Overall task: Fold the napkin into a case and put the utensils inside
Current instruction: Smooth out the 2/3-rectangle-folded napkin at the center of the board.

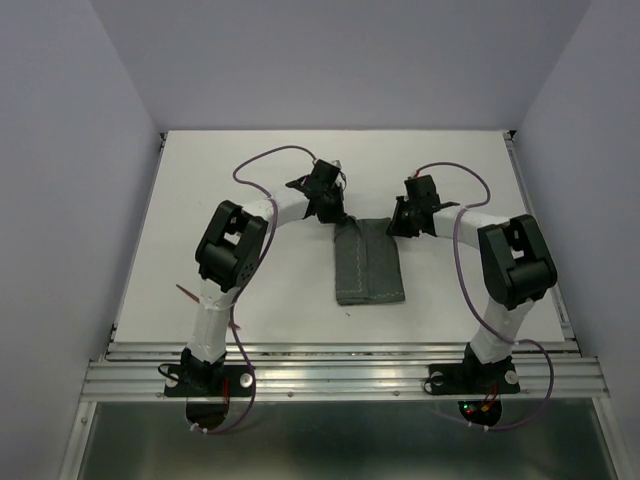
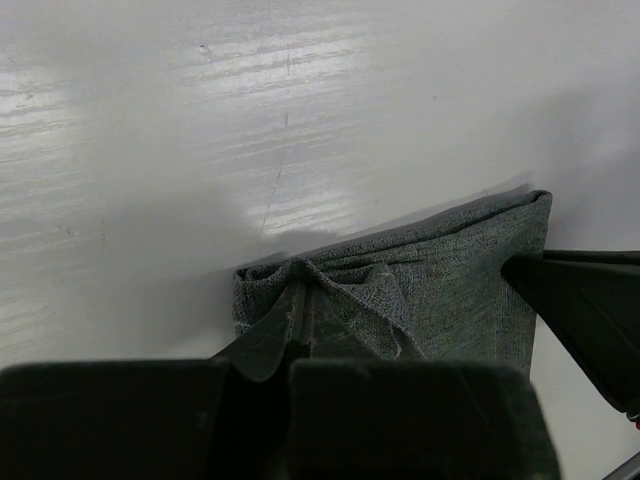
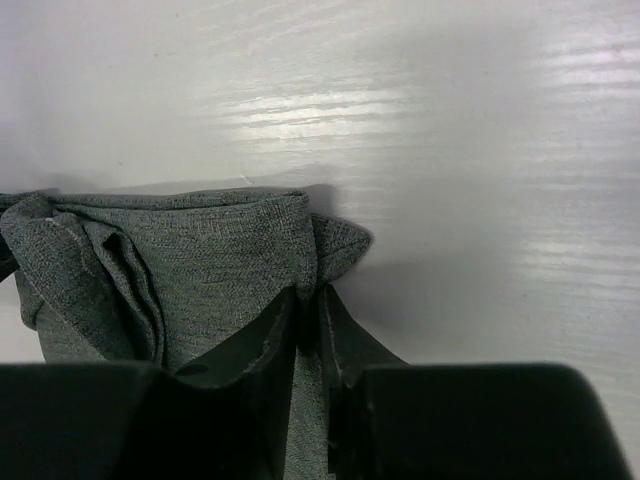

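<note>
Napkin (image 1: 369, 265), judged limp and light, was pinched at far corners by left claw (image 2: 297, 305) and right claw (image 3: 308, 300), both closed

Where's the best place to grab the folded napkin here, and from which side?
Probably its two far corners, one per arm, coming down from the far end. The napkin lies flat and limp as a narrow strip, so only edges offer a pinch. The left gripper and right gripper are shut on those corners, cloth bunched between fingers.
</note>
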Robot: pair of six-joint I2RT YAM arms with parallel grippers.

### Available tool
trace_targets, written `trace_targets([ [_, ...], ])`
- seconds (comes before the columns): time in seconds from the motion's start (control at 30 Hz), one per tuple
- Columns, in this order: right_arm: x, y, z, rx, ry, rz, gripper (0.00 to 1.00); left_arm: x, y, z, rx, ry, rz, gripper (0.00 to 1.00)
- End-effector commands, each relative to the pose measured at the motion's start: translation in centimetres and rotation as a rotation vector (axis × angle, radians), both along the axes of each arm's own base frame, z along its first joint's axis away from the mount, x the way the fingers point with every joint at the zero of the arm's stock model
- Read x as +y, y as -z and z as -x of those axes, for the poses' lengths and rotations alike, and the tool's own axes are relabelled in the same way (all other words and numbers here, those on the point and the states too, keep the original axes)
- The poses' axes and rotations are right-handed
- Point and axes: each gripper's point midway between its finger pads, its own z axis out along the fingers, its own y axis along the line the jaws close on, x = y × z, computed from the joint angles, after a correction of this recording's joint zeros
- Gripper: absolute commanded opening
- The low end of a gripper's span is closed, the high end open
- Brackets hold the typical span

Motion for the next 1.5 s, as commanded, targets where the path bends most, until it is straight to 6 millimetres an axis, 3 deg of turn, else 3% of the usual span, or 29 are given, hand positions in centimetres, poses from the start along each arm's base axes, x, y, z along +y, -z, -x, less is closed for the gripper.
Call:
trace_targets([
  [0.0,1.0,0.7,-0.6,0.003,-0.096,-0.016,0.15,0.3,-2.2,1.6,-0.022,0.037,-0.006,0.0],
  [0.23,3.3,1.6,1.6,0.038,-0.237,-0.027,0.08,0.7,-2.0,3.7,-0.005,0.049,-0.015,0.0],
  [0.5,6.3,1.4,4.4,0.057,-0.338,-0.046,0.07,0.4,-4.5,6.1,-0.025,0.07,0.019,0.0],
  [1.0,6.2,1.3,5.4,0.062,-0.338,-0.043,0.07,0.0,-3.3,6.9,0.001,0.085,0.009,0.0],
  [1.17,6.1,1.5,5.6,0.069,-0.338,-0.039,0.07,0.2,-5.1,7.2,-0.038,0.092,0.012,0.0],
  [1.37,6.1,1.1,5.4,0.062,-0.337,-0.038,0.07,2.0,-6.7,7.4,-0.127,0.036,-0.091,0.0],
  [1.47,6.2,0.8,5.1,0.057,-0.335,-0.037,0.07,2.6,-6.4,7.1,-0.154,0.024,-0.17,0.15],
])
